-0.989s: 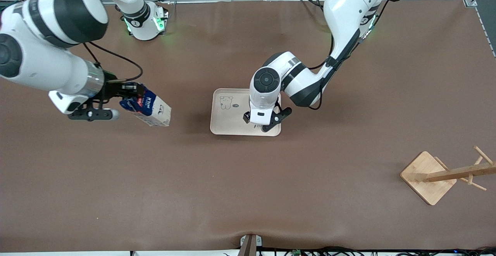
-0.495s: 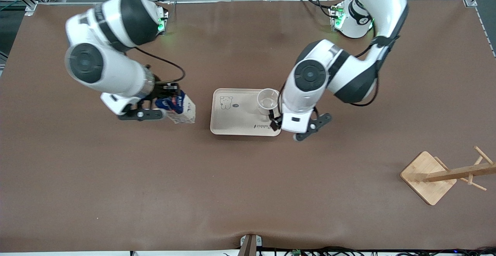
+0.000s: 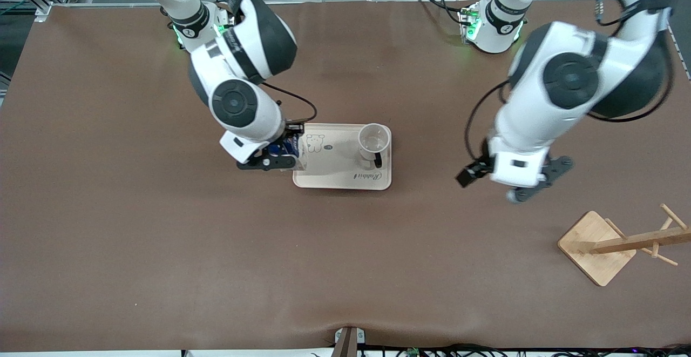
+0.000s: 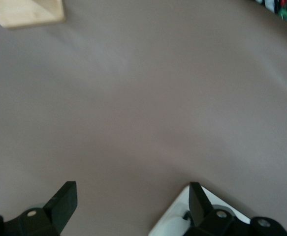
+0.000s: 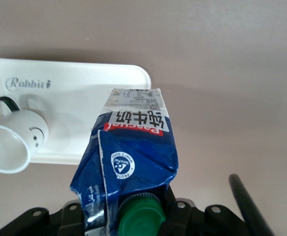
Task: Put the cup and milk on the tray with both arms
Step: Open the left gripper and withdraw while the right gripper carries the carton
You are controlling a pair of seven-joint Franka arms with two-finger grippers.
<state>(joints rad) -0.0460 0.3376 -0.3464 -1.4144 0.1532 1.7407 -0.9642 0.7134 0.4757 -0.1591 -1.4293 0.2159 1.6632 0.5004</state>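
Observation:
The cream tray [image 3: 334,172] lies mid-table. The white cup [image 3: 373,141] stands upright on it, at the end toward the left arm, handle toward the front camera. My right gripper [image 3: 280,157] is shut on the blue and white milk carton [image 3: 294,149], held tilted over the tray's edge toward the right arm's end. The right wrist view shows the carton [image 5: 131,147] with its green cap in my gripper [image 5: 133,209], above the tray [image 5: 84,88] and the cup [image 5: 13,142]. My left gripper [image 3: 515,180] is open and empty over bare table, apart from the tray; its wrist view [image 4: 132,204] shows the same.
A wooden rack with pegs stands on a square base [image 3: 599,246] near the left arm's end, nearer the front camera; its base corner shows in the left wrist view [image 4: 27,12]. Brown table [image 3: 345,265] lies all around.
My right arm has carried the milk from the right arm's end to the tray's edge. My left gripper has let go of the cup on the tray and moved off toward the rack.

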